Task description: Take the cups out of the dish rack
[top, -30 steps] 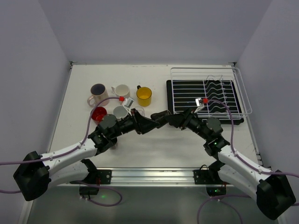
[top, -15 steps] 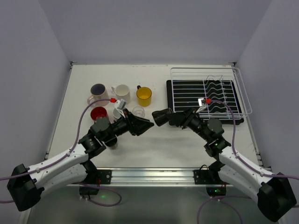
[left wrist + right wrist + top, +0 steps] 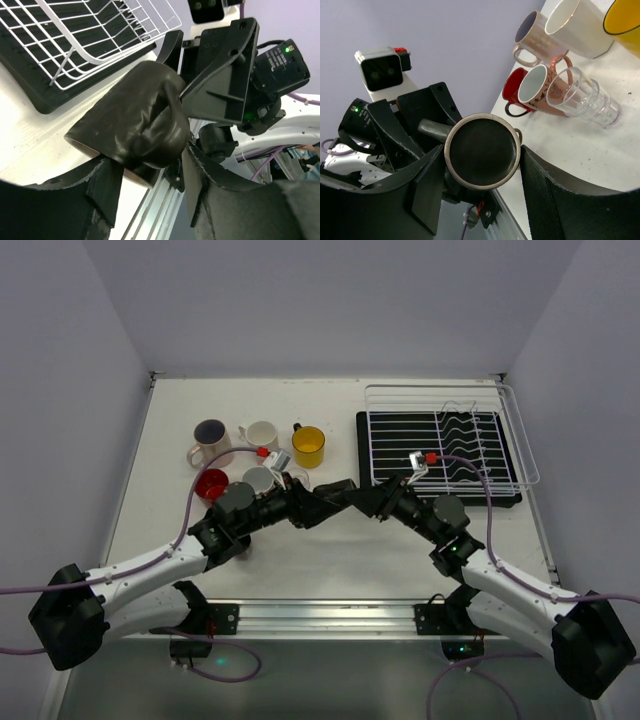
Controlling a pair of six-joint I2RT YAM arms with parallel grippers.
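Since half a second ago the arms have met again above the bench [image 3: 330, 415], just left of the dish rack [image 3: 400, 445]. The right end effector [image 3: 352, 496] clamps the dark brown cup [image 3: 335, 488] narrowly. The left end effector [image 3: 316, 502] flanks the cup, but whether it grips is unclear. If the right lets go too early, the cup could drop. Only the left wrist view shows the cup's handle, and the right wrist view shows its rim and the unloaded cups [image 3: 540, 87].

The left gripper [image 3: 316, 504] and right gripper [image 3: 354, 496] meet at a dark cup [image 3: 336, 487] beside the dish rack [image 3: 435, 388].
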